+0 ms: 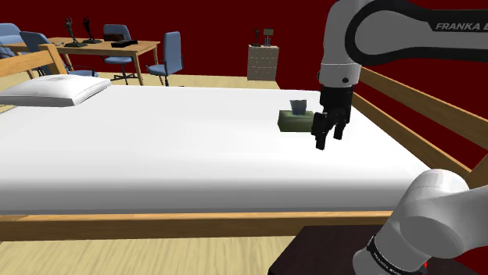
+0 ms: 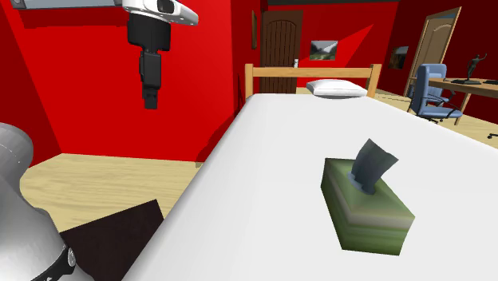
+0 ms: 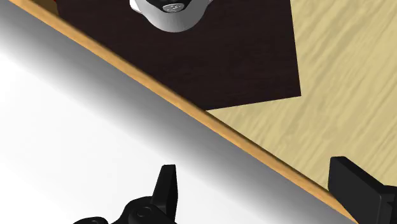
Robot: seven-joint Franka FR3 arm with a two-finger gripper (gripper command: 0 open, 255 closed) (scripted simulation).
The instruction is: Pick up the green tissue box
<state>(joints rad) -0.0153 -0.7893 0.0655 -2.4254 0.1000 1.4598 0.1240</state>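
Matt green tissue box (image 1: 296,122), wooden bed frame (image 1: 195,225), smooth white mattress (image 1: 156,148).

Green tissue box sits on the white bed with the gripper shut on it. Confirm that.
Wrong on the gripper: it is open, fingers apart in the wrist view, and hangs clear of the green tissue box, which does sit on the white bed.

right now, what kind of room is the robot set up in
Most likely a bedroom: a large bed with a white mattress and wooden frame, a pillow at its head, and a desk with blue chairs near the red wall.
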